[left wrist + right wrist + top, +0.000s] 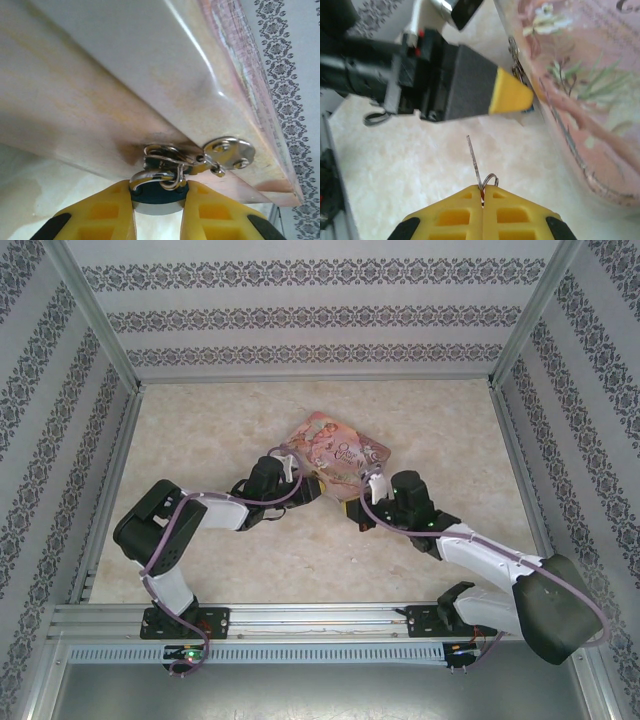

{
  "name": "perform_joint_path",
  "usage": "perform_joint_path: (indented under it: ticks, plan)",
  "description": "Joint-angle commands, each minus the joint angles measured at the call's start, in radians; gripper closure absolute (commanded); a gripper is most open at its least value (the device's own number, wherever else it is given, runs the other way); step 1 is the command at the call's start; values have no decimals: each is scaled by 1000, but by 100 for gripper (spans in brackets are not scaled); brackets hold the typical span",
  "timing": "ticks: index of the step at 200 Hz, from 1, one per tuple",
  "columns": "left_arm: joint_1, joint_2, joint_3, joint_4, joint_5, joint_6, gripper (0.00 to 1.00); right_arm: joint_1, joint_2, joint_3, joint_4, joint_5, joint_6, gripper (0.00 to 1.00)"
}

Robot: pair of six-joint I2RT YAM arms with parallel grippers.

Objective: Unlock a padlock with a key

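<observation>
A pale marbled surface (250, 560) sits inside walls (300, 320) papered with grey patterned stripes. In the top view, a flat pink illustrated tin (335, 445) lies tilted just above the centre of the frame, with the two arms reaching up to it from the bottom edge.

The left gripper (292, 472) meets the tin's lower left edge. In the left wrist view its yellow fingers (107, 215) at the bottom centre are closed on the teal body of the tiny padlock (159, 199). The padlock's thin silver shackle (162, 175) runs up to a round metal latch plate (231, 152) on the tin's edge.

The right gripper (374, 483) sits at the tin's lower right edge. In the right wrist view it is pressed shut at the bottom centre on a thin silver key (474, 160), whose blade points upward, apart from the padlock.
</observation>
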Motion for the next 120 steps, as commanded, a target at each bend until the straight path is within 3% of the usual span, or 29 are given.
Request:
perform_joint_path:
  ticks: [1, 60, 120]
  plan:
    - [-14, -57, 36, -28, 30, -67, 79, 58, 7, -32, 19, 134, -66, 100]
    - [-16, -128, 60, -168, 10, -91, 79, 156, 136, -32, 117, 306, -88, 100]
    - [-22, -163, 86, -239, 9, -127, 79, 188, 196, 3, 140, 361, -105, 100]
